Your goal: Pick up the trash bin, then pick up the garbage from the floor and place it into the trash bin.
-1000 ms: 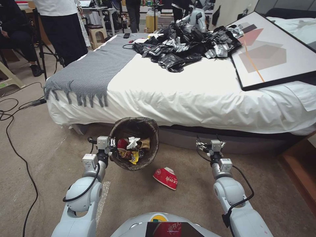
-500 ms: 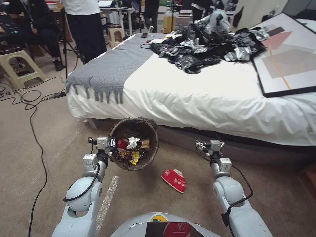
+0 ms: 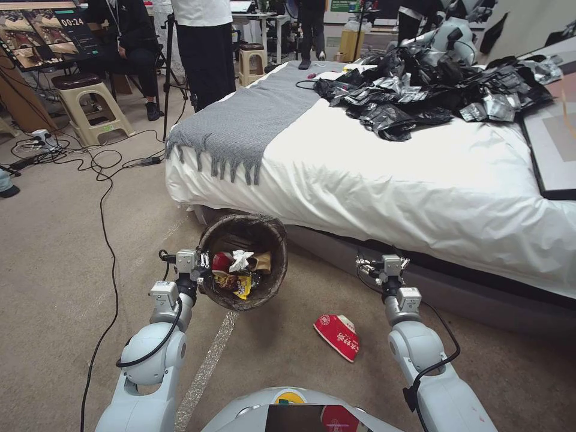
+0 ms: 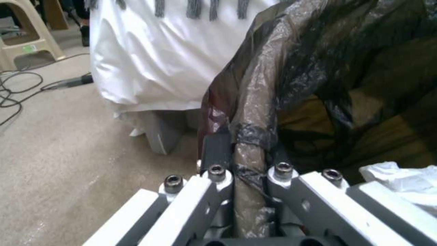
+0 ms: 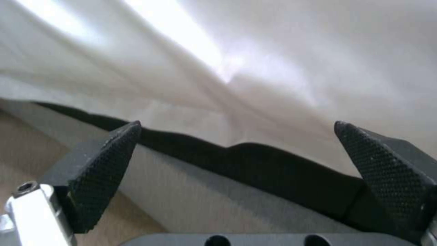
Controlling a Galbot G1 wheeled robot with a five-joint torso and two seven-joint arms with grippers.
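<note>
My left gripper [image 3: 201,267] is shut on the rim of the trash bin [image 3: 271,231] and holds it off the carpet, tilted toward me. In the left wrist view the bag-wrapped rim of the trash bin [image 4: 257,102] is pinched in the left gripper [image 4: 248,150]. Garbage [image 3: 240,271] lies inside the bin: red and yellow wrappers and a white crumpled piece. A red-and-white packet [image 3: 337,337] lies on the floor between my arms, nearer the right one. My right gripper [image 3: 384,265] hangs open and empty by the bed's base, and the right gripper [image 5: 237,136] faces the white sheet.
The bed [image 3: 384,174] stands straight ahead with a grey throw [image 3: 252,120], a heap of black bags [image 3: 432,90] and a framed picture [image 3: 555,144]. Cables [image 3: 102,198] cross the carpet at left. Stools [image 3: 90,108] and standing people are beyond. A tape strip [image 3: 210,366] marks the floor.
The whole head view has shifted right, so the camera has turned left. Both arms hold the same pose with the bin. The red-and-white packet now sits nearer my right arm.
</note>
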